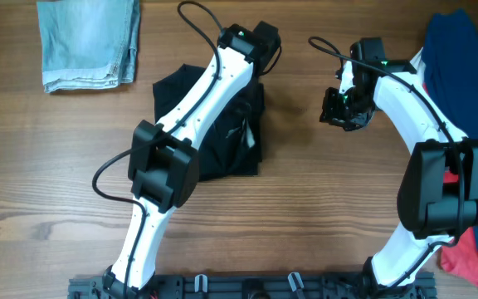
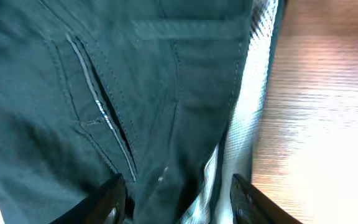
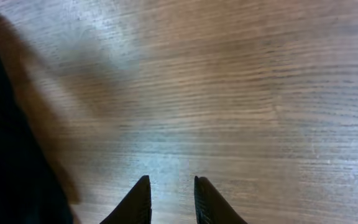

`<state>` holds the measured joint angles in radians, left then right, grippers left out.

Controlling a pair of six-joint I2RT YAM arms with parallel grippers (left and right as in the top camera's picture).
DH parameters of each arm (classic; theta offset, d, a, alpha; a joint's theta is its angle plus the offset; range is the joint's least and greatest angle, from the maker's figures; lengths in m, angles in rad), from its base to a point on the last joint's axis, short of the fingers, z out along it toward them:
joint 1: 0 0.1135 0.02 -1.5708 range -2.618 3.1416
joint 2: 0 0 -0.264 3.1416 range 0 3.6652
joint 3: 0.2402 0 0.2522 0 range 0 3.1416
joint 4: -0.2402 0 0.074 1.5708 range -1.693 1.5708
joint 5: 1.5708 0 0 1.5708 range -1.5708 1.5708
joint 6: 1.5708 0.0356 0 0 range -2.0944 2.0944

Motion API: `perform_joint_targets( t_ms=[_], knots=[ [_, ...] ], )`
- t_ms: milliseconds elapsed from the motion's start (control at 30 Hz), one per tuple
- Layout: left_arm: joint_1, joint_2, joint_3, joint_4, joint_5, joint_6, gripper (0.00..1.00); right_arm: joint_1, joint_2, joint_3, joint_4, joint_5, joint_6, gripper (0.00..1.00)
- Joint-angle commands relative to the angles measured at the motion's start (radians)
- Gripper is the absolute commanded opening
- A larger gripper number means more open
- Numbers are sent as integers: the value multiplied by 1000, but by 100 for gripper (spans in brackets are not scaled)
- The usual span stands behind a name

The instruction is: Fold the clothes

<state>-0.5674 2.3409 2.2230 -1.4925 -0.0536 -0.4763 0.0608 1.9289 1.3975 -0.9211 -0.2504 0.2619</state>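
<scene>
Black shorts (image 1: 235,141): bunched just left of the counter's middle, toward the far edge, with seams and a pocket opening facing up in the left wrist view. Left gripper (image 2: 180,200) over the shorts' far right corner, jaws spread wide with the fabric's edge lying between them, just let go; now moving away from the shorts. Right gripper (image 1: 343,110) moving over bare wood right of the shorts, jaws only slightly parted, holding nothing, apparently about to work on the shorts. Folded denim (image 1: 90,43) set aside at the far left corner. Dark blue garment (image 1: 461,58) and red one (image 1: 465,249) heaped along the right edge, likely waiting.
</scene>
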Motion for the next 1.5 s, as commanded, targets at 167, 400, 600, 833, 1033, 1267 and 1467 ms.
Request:
perform_joint_targets(
  t_ms=[167,400,600,833,1033,1267,1467],
  knots=[
    [148,-394,127,-73,4,-3,100,10,-61,275,-179,-373,-113,67],
    [458,-414,-19,-185,-18,-3,100,281,-51,264,59,-502,50,8],
    [533,-414,-277,-43,-18,-3,100,400,184,263,97,-463,105,4],
    [533,-414,-334,11,-18,-3,100,357,409,262,-44,-438,68,4],
    [533,-414,-334,39,-18,-3,100,226,162,275,116,-713,97,19],
    [533,-414,-334,56,-7,-3,100,342,265,274,799,-734,515,54],
    [533,-414,-335,59,-7,-2,100,411,504,274,946,-669,616,55]
  ],
)
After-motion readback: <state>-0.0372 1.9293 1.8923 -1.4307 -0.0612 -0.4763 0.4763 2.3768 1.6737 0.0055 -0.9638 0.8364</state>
